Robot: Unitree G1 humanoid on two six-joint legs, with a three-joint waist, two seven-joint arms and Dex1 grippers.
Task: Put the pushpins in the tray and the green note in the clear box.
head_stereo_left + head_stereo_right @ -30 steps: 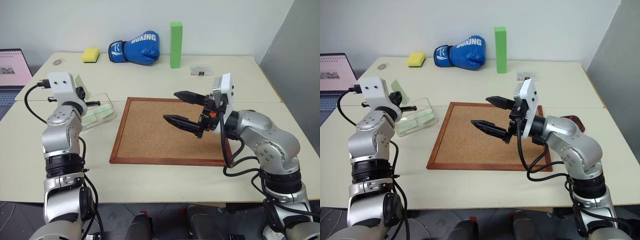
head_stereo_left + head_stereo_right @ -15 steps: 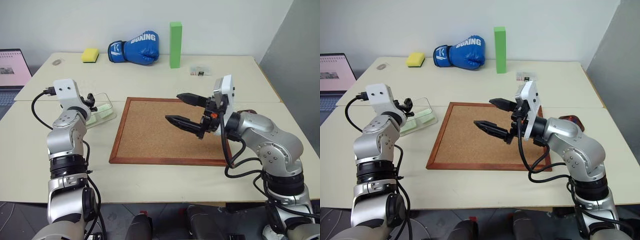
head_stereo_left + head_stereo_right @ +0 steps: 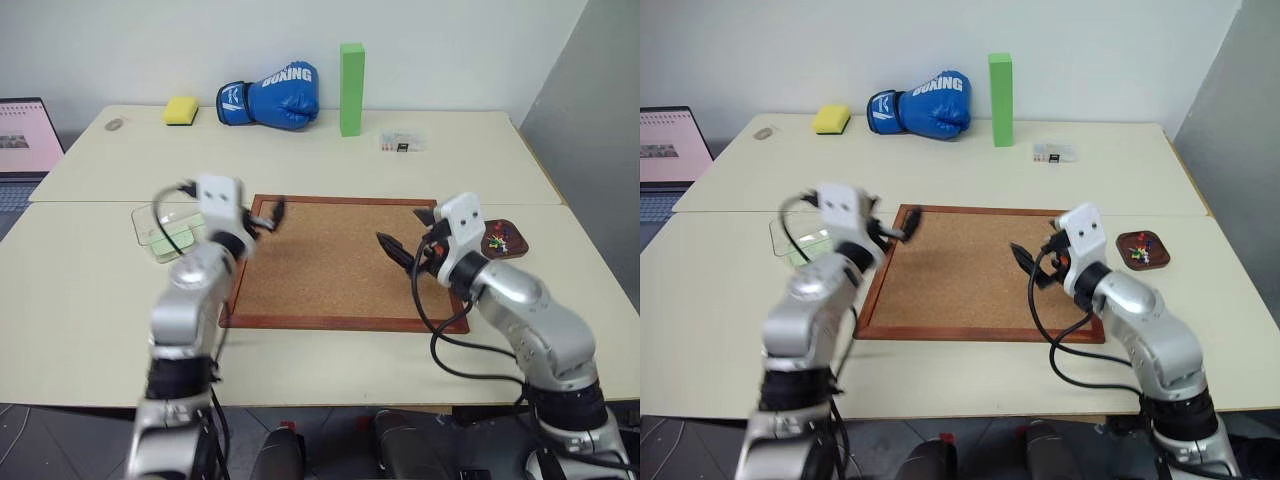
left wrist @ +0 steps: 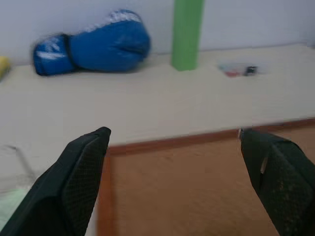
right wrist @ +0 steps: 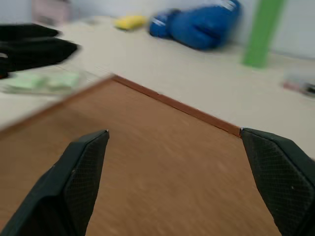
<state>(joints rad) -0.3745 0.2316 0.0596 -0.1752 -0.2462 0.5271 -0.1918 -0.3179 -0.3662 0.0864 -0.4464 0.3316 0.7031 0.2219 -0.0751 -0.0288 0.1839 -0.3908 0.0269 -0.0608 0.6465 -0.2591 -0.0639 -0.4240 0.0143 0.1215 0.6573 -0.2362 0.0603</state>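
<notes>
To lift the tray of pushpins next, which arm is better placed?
The right, probably. The right gripper hangs over the corkboard edge nearest the tray, fingers open. The left gripper is on the far side, by the clear box.

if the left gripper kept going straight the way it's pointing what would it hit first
Probably nothing close. The left gripper, open, points level over the corkboard's far edge toward the back of the table. The green block looks like the first thing in line, though depth is hard to judge.

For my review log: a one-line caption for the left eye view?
Green note in clear box, pushpins in tray, corkboard between.
</notes>
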